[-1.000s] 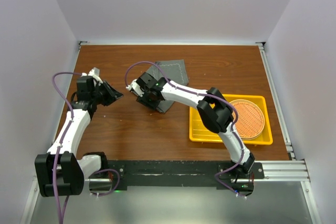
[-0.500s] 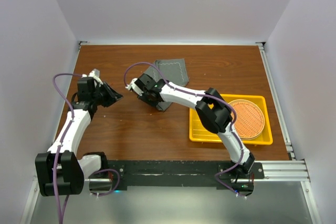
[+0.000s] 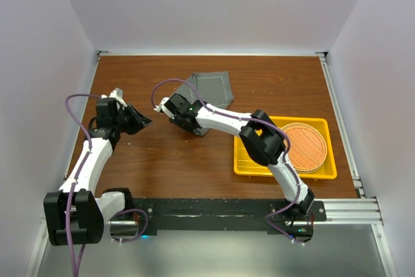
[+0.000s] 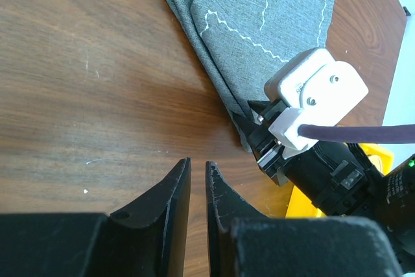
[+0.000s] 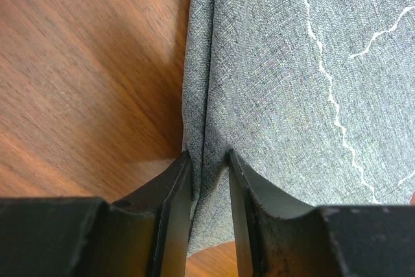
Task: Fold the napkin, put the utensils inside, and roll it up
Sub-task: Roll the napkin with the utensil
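Note:
The dark grey napkin (image 3: 214, 87) lies folded over on the wooden table, with its pale stitched line showing; it also shows in the left wrist view (image 4: 259, 24). My right gripper (image 3: 193, 126) is partly open around the napkin's doubled near-left edge (image 5: 292, 63), with the cloth between the fingers (image 5: 209, 155). My left gripper (image 3: 148, 120) is shut and empty over bare wood to the left of the napkin (image 4: 198, 163). No teal-green utensils are in view.
A yellow tray (image 3: 249, 160) sits at the right front of the table and holds a round woven orange-brown mat (image 3: 305, 146). White walls close in the table at the left, back and right.
My right gripper has moved a little and closed further around the napkin's edge. The left gripper has barely moved.

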Robot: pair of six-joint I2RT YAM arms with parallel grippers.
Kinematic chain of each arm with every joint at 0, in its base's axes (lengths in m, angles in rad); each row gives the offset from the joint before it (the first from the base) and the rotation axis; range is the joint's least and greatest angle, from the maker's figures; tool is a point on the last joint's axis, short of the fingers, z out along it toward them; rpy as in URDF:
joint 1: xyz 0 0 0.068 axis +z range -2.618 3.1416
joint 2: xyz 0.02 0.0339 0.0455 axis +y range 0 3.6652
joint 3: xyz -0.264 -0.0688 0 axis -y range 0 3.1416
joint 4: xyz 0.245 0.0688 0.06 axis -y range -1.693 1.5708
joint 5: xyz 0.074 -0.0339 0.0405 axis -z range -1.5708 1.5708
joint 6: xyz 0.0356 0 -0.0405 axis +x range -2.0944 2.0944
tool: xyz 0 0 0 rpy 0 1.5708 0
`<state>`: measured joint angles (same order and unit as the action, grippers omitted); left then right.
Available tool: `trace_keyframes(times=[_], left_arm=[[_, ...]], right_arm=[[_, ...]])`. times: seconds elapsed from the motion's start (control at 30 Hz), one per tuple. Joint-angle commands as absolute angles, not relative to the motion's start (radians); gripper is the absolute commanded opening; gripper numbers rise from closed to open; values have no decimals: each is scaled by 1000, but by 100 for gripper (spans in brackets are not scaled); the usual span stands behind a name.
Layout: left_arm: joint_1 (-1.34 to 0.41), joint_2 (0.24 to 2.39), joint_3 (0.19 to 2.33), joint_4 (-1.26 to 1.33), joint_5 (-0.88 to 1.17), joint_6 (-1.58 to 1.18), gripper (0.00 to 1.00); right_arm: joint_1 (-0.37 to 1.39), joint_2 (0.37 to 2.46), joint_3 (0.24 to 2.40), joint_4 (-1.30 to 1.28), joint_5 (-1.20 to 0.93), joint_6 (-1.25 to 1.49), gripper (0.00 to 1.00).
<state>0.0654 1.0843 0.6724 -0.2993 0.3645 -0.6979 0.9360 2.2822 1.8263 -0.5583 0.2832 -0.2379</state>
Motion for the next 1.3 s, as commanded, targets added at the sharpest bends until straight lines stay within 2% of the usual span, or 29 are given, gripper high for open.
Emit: trace_keyframes(times=[0.0, 0.37, 0.77, 0.9, 1.03, 1.17, 1.27], left_arm=[[74, 1060, 675, -268, 362, -713, 20], [74, 1049, 670, -268, 353, -707, 20], [75, 1065, 676, -270, 356, -698, 19], [74, 1081, 684, -282, 338, -709, 21], [74, 1097, 689, -291, 316, -732, 28], [74, 1114, 658, -238, 353, -782, 38], [74, 1164, 629, -175, 408, -836, 42]], right_arm=[[942, 2273, 1841, -587, 324, -239, 33], [954, 2226, 1871, -588, 325, -244, 53], [951, 2319, 1876, -565, 293, -239, 53], [940, 2338, 1822, -532, 284, -229, 52], [928, 2368, 1816, -537, 273, -206, 45], [917, 2384, 1819, -554, 259, -181, 28], [914, 2390, 1824, -563, 249, -170, 20]])
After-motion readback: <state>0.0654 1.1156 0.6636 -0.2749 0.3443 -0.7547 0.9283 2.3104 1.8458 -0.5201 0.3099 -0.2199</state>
